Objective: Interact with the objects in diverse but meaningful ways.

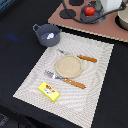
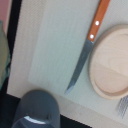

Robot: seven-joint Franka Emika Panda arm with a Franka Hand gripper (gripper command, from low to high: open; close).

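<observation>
Yellow box (image 1: 49, 91), grey pot (image 1: 47, 34)

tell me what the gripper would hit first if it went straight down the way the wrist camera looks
Probably the placemat, close to the knife blade. The gripper itself is not visible in the wrist view, so its exact line and depth are uncertain.

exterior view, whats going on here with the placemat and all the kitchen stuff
Nothing is being handled at this moment. A placemat is set with a round wooden board between a knife and a fork, with a yellow box near its front corner. A grey pot sits at its far corner, and a red tomato rests in a saucepan on the toy stove behind. The wrist view looks down on the knife, but the jaws are out of sight.
</observation>
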